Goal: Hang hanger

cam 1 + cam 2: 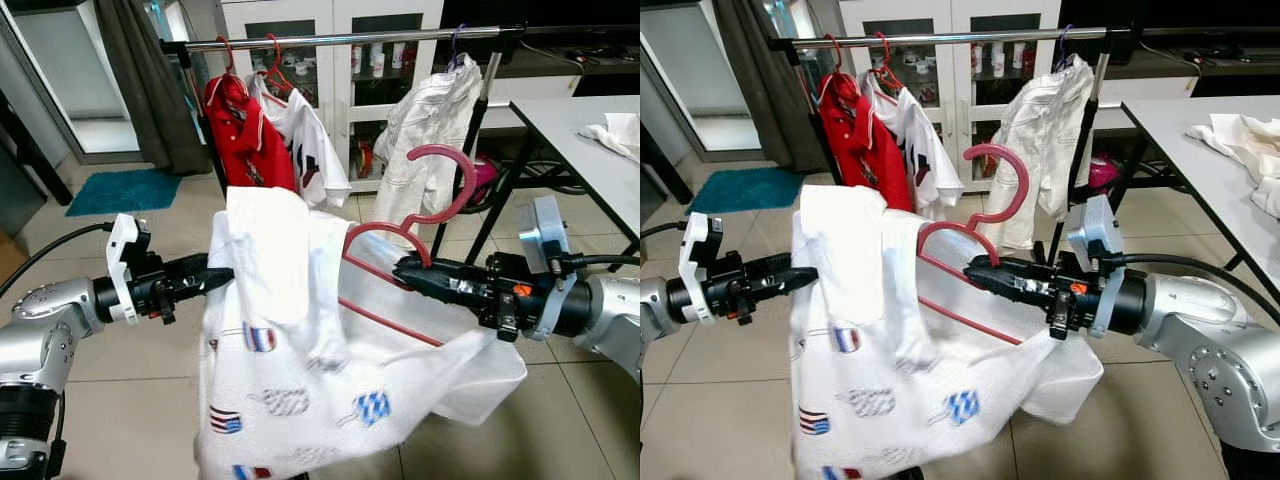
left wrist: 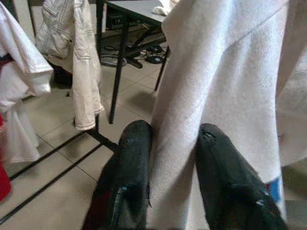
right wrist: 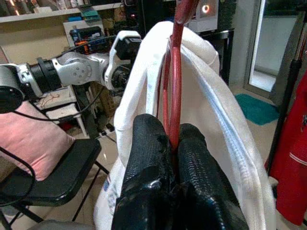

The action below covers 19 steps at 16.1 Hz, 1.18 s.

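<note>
Right wrist view: right gripper (image 3: 173, 143) jaws clamp the red hanger (image 3: 176, 72); left gripper (image 2: 172, 158) is open around the white shirt (image 1: 300, 330) (patterned).

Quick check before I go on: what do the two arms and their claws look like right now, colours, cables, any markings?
Both arms are silver metal with black wrist sections. The left claw and right claw each have two long black textured fingers. A white block-shaped housing sits on each wrist. A black cable runs back from each wrist. The right wrist shows a small orange mark.
</note>
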Available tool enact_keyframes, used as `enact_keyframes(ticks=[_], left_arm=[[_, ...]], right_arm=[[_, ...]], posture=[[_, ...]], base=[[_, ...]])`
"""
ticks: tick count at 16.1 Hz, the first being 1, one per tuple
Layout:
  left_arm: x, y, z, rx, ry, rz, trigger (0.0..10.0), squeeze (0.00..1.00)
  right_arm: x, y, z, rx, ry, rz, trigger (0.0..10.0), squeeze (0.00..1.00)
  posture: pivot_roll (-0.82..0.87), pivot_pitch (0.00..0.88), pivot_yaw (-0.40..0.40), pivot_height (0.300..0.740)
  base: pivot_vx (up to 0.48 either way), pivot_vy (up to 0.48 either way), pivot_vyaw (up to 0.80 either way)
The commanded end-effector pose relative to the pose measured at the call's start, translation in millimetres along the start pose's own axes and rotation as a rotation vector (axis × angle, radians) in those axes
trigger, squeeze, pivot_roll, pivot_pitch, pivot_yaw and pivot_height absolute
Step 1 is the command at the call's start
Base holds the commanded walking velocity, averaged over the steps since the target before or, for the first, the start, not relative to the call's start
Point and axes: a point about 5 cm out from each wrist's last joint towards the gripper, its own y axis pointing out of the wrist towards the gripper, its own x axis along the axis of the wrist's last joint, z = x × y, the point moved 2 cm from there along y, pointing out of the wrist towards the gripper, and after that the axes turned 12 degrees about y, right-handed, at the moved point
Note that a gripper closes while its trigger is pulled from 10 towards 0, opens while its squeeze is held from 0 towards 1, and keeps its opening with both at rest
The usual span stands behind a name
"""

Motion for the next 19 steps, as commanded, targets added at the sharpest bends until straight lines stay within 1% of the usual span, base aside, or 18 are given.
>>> enact_keyframes(ticks=[1, 2, 3, 5, 6, 10, 13, 14, 15, 16, 17, 18, 19], left_arm=[[1, -0.9, 0.7, -0.003, -0.019, -0.013, 0.0, 0.00], [-1, 1.2, -0.3, -0.014, -0.066, -0.022, 0.0, 0.00], [-3, 3.4, -0.5, -0.013, -0.078, -0.024, 0.0, 0.00], [-5, 6.3, -0.3, -0.011, -0.079, -0.026, 0.0, 0.00], [-6, 8.9, 1.9, 0.012, -0.074, -0.032, 0.0, 0.00], [-5, 9.2, 8.4, 0.067, -0.064, -0.058, 0.0, 0.00], [-6, 8.7, 9.6, 0.093, -0.059, -0.075, 0.0, 0.00], [-7, 7.6, 14.0, 0.145, -0.065, -0.091, 0.0, 0.00], [-5, 5.2, 25.7, 0.265, -0.097, -0.135, 0.0, 0.00], [-6, 3.5, 31.2, 0.323, -0.110, -0.147, 0.0, 0.00], [-12, -0.3, 40.4, 0.438, -0.149, -0.149, 0.0, 0.00], [-23, -1.4, 44.6, 0.532, -0.201, -0.130, 0.0, 0.00], [-28, -1.0, 44.9, 0.558, -0.223, -0.122, 0.0, 0.00]], right_arm=[[10, -0.1, 9.0, 0.045, -0.045, -0.015, 10.0, 0.00], [10, 0.0, 10.8, 0.062, -0.040, -0.013, 10.0, 0.00], [9, -0.3, 12.0, 0.071, -0.035, -0.010, 10.0, 0.00], [8, -0.6, 12.5, 0.074, -0.034, -0.007, 10.0, 0.00], [9, -0.1, 13.1, 0.073, -0.037, -0.008, 10.0, 0.00], [9, -0.4, 13.1, 0.068, -0.036, -0.010, 10.0, 0.00], [9, -0.3, 12.6, 0.065, -0.034, -0.017, 10.0, 0.00], [10, -0.3, 12.1, 0.063, -0.034, -0.025, 10.0, 0.00], [12, -0.3, 11.4, 0.058, -0.034, -0.036, 10.0, 0.00], [12, -0.4, 11.0, 0.055, -0.034, -0.042, 10.0, 0.00], [13, -0.2, 10.4, 0.051, -0.032, -0.058, 10.0, 0.00], [14, 0.4, 9.1, 0.042, -0.032, -0.072, 10.0, 0.00], [15, 0.6, 8.6, 0.038, -0.032, -0.076, 10.0, 0.00]], posture=[[-0.12, 0.000, 0.113, 0.740], [-0.12, 0.000, 0.113, 0.740], [-0.12, 0.000, 0.113, 0.740], [-0.12, 0.000, 0.114, 0.740], [-0.12, 0.000, 0.116, 0.740], [-0.12, 0.000, 0.116, 0.740], [-0.12, 0.000, 0.116, 0.740], [-0.12, 0.000, 0.115, 0.740], [-0.12, 0.000, 0.115, 0.740], [-0.12, 0.000, 0.115, 0.740], [-0.12, 0.000, 0.114, 0.740], [-0.11, 0.000, 0.115, 0.740], [-0.11, 0.000, 0.115, 0.740]], base=[[0.000, 0.000, 0.00], [0.000, 0.000, 0.00], [0.000, 0.000, 0.00], [0.000, 0.000, 0.00], [0.000, 0.000, 0.00], [0.000, 0.000, 0.00], [0.000, 0.000, 0.00], [0.000, 0.000, 0.00], [0.000, 0.000, 0.00], [0.000, 0.000, 0.00], [0.000, 0.000, 0.00], [0.000, 0.000, 0.00], [0.000, 0.000, 0.00]])
